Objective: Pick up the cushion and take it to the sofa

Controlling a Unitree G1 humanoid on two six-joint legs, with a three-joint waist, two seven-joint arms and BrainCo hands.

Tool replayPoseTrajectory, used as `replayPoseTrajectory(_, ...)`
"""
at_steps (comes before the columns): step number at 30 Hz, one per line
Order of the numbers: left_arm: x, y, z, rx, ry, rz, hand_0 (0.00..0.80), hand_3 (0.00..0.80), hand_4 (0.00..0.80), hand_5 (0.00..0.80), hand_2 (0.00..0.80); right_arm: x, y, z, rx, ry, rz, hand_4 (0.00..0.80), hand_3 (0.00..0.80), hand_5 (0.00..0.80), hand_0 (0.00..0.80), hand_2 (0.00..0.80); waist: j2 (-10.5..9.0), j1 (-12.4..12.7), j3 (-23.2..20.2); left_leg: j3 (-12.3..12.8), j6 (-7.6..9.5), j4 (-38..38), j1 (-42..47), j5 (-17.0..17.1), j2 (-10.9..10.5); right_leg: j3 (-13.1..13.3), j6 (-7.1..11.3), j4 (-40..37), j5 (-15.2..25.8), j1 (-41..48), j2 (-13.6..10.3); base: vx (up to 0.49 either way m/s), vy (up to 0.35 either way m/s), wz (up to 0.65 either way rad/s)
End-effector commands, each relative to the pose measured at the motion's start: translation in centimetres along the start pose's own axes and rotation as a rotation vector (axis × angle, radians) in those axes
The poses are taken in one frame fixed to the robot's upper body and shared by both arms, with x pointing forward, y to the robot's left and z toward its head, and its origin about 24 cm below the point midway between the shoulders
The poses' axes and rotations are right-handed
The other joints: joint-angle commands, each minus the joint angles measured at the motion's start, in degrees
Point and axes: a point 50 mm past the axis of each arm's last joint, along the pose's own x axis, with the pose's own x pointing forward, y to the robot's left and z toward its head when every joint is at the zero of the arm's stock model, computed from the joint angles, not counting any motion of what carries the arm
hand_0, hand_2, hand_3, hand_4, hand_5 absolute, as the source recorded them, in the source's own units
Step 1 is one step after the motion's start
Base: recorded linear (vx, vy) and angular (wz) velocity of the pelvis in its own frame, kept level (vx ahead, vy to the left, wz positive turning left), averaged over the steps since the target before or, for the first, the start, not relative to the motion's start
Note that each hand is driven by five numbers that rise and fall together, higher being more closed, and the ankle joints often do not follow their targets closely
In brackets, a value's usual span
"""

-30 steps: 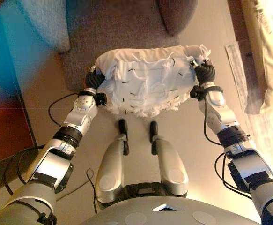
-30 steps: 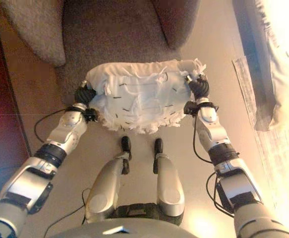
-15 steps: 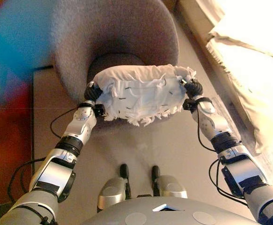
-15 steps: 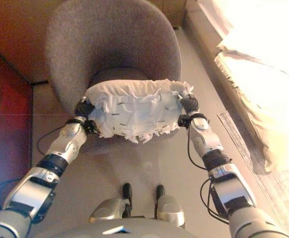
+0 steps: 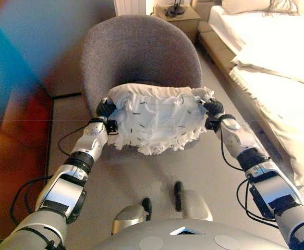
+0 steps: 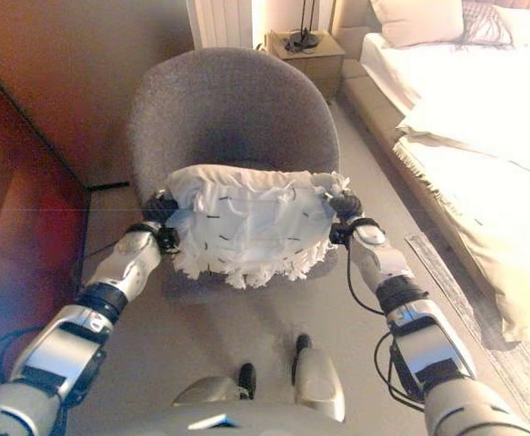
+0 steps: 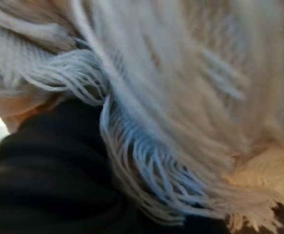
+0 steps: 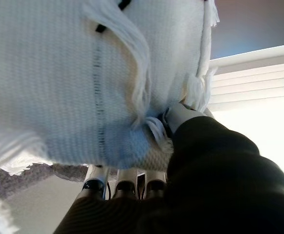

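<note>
A white fringed cushion (image 5: 156,117) with short dark stitches hangs in the air between my two hands, just in front of a grey armchair's seat. My left hand (image 5: 106,108) is against its left end; in the left wrist view only the dark cover (image 7: 44,170) and the cushion's fringe (image 7: 146,161) show. At the right end is my right hand (image 5: 213,108). In the right wrist view the cushion (image 8: 59,83) has its corner between the thumb (image 8: 180,114) and the fingers (image 8: 127,187) that run beneath it.
The grey tub armchair (image 5: 141,52) stands straight ahead. A bed with white bedding (image 5: 277,62) runs along the right, with a small bedside table (image 5: 178,15) behind the chair. A reddish wooden panel (image 6: 19,245) lines the left. A pale rug (image 6: 528,354) lies right.
The camera has tilted up, bringing the whole armchair, the bed and the bedside table into view. The cushion stays held between both hands, now in front of the chair's seat.
</note>
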Motion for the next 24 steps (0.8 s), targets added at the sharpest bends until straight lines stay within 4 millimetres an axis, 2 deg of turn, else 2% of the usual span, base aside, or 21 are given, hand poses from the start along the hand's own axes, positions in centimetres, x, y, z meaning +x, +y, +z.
replayPoseTrajectory(1,0.8,-3.5,5.1,-0.091,-0.211,-0.116,0.800,0.800,0.800,0.800,0.800,1.1,2.8,4.7,-0.010,-0.132,0.150,0.800,0.800,0.800,0.800,0.800,-1.64,-0.4,-6.4,1.2,-2.99,3.4,7.9,-5.9,-0.7,-1.2,-1.70,-8.5,13.3,3.6,2.8,0.384,-0.116,0.40)
replayPoseTrajectory(2,0.8,-3.4,4.9,-0.108,-0.205,-0.107,0.800,0.800,0.800,0.800,0.800,1.3,3.3,4.7,-0.017,-0.126,0.161,0.800,0.800,0.800,0.800,0.800,-1.43,-0.4,-7.1,1.5,-4.04,5.5,8.0,-3.3,-0.1,-1.3,-2.70,-7.3,12.1,4.6,3.3,0.356,-0.123,0.41)
replayPoseTrajectory(4,0.6,-3.3,4.4,-0.119,-0.201,-0.090,0.800,0.800,0.800,0.800,0.800,1.3,4.6,4.4,-0.029,-0.110,0.191,0.800,0.800,0.800,0.800,0.800,-0.73,-0.6,-8.2,1.8,-7.94,13.4,6.6,6.0,1.2,-0.6,-4.50,-7.0,10.6,7.2,4.5,0.299,-0.141,0.33)
replayPoseTrajectory(5,0.5,-3.2,4.4,-0.126,-0.207,-0.083,0.800,0.800,0.800,0.800,0.800,1.2,5.2,4.3,-0.047,-0.115,0.209,0.800,0.800,0.800,0.800,0.800,-1.20,-0.5,-8.2,3.8,-9.58,19.2,3.4,9.7,1.8,-0.5,-5.39,-7.8,10.1,9.4,4.2,0.293,-0.200,0.27)
replayPoseTrajectory(6,0.5,-3.2,4.5,-0.138,-0.215,-0.081,0.800,0.800,0.800,0.800,0.800,1.1,5.8,4.3,-0.066,-0.124,0.221,0.800,0.800,0.800,0.800,0.800,-1.96,-0.2,-7.8,6.5,-10.43,26.4,-0.2,10.8,2.3,-1.2,-6.30,-7.7,9.1,11.3,3.5,0.276,-0.210,0.32)
replayPoseTrajectory(7,0.4,-3.2,4.5,-0.145,-0.217,-0.080,0.800,0.800,0.800,0.800,0.800,1.0,6.1,4.3,-0.067,-0.128,0.228,0.800,0.800,0.800,0.800,0.800,-2.29,0.1,-7.6,7.8,-10.90,30.3,-2.4,11.2,3.1,-2.4,-6.89,-7.4,8.1,12.4,3.0,0.256,-0.189,0.24)
replayPoseTrajectory(8,0.3,-3.1,4.4,-0.148,-0.215,-0.081,0.800,0.800,0.800,0.800,0.800,0.9,6.2,4.3,-0.065,-0.132,0.233,0.800,0.800,0.800,0.800,0.800,-2.44,0.4,-7.4,8.6,-11.16,32.6,-4.1,11.3,4.0,-3.3,-7.35,-6.9,7.3,13.1,2.6,0.210,-0.143,0.01)
replayPoseTrajectory(10,0.1,-3.2,4.3,-0.139,-0.213,-0.085,0.800,0.800,0.800,0.800,0.800,0.8,6.7,4.4,-0.067,-0.143,0.246,0.800,0.800,0.800,0.800,0.800,-2.82,0.7,-7.0,9.9,-11.69,34.0,-6.8,11.1,7.3,-4.4,-8.19,-6.2,5.6,14.8,2.3,0.254,-0.105,-0.23)
replayPoseTrajectory(11,0.2,-3.5,4.5,-0.138,-0.216,-0.097,0.800,0.800,0.800,0.800,0.800,0.8,7.2,4.7,-0.083,-0.155,0.246,0.800,0.800,0.800,0.800,0.800,-3.05,1.0,-6.7,9.4,-11.05,32.1,-8.4,10.5,8.4,-3.3,-8.29,-6.5,5.4,15.4,2.3,0.251,-0.048,-0.03)
replayPoseTrajectory(12,0.2,-3.5,4.6,-0.139,-0.220,-0.099,0.800,0.800,0.800,0.800,0.800,0.8,7.4,4.9,-0.090,-0.159,0.246,0.800,0.800,0.800,0.800,0.800,-2.98,1.0,-6.5,9.2,-10.90,31.4,-8.5,10.2,8.6,-2.9,-8.30,-6.6,5.4,15.6,2.5,0.255,-0.002,0.10)
replayPoseTrajectory(15,0.6,-3.3,5.4,-0.150,-0.225,-0.111,0.800,0.800,0.800,0.800,0.800,1.3,8.7,6.3,-0.097,-0.171,0.226,0.800,0.800,0.800,0.800,0.800,-2.57,2.1,-6.4,7.7,-9.44,20.9,-8.7,8.6,8.7,-1.1,-7.78,-5.5,3.4,16.2,3.1,0.229,0.064,0.01)
replayPoseTrajectory(17,0.8,-2.7,5.9,-0.151,-0.227,-0.107,0.800,0.800,0.800,0.800,0.800,1.6,9.6,7.0,-0.090,-0.169,0.218,0.800,0.800,0.800,0.800,0.800,-1.74,3.5,-6.4,4.6,-9.77,10.6,-9.3,9.3,8.5,0.1,-7.26,-4.6,1.9,17.2,3.4,0.251,0.146,0.03)
replayPoseTrajectory(19,1.0,-2.0,6.0,-0.154,-0.225,-0.084,0.800,0.800,0.800,0.800,0.800,1.9,9.9,7.3,-0.101,-0.170,0.217,0.800,0.800,0.800,0.800,0.800,-1.41,4.6,-6.4,2.4,-9.93,4.4,-9.4,9.4,8.3,1.1,-6.70,-4.7,1.1,18.7,3.1,0.235,0.131,0.02)
replayPoseTrajectory(22,1.2,-0.6,6.0,-0.152,-0.214,-0.049,0.800,0.800,0.800,0.800,0.800,2.1,9.9,7.5,-0.137,-0.159,0.210,0.800,0.800,0.800,0.800,0.800,-0.85,5.6,-7.0,1.0,-10.13,-1.9,-9.6,9.5,8.2,2.1,-5.89,-5.2,0.1,21.1,2.7,0.259,0.155,-0.21)
replayPoseTrajectory(24,1.3,-0.1,5.8,-0.161,-0.209,-0.041,0.800,0.800,0.800,0.800,0.800,2.2,10.0,7.2,-0.178,-0.144,0.224,0.800,0.800,0.800,0.800,0.800,-0.07,5.9,-7.5,1.4,-10.37,-4.8,-9.9,10.9,8.6,1.8,-5.50,-5.3,-0.9,22.4,2.3,0.256,0.202,-0.46)
